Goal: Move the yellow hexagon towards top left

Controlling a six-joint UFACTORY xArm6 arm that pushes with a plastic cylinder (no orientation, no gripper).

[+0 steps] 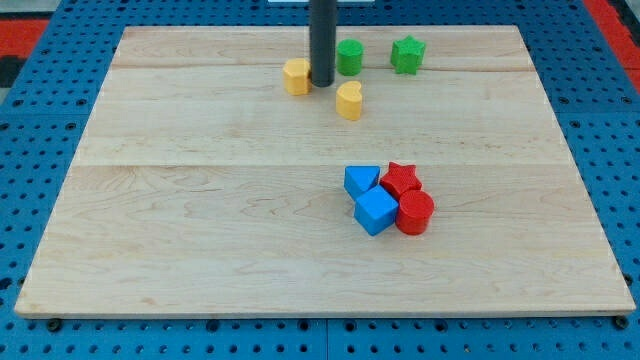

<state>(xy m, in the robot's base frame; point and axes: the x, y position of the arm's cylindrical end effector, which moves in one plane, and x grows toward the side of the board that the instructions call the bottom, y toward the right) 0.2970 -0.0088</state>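
Note:
The yellow hexagon (296, 76) lies near the view's top, left of centre, on the wooden board (200, 200). My tip (322, 83) stands right against its right side, the dark rod rising out of the view's top. A yellow heart (349, 100) lies just right of and below the tip. A green cylinder (349, 56) sits right of the rod.
A green star (407, 54) lies at the top right of centre. Lower right of centre is a tight cluster: blue triangle (361, 180), red star (401, 179), blue cube (376, 211), red cylinder (414, 212). Blue pegboard surrounds the board.

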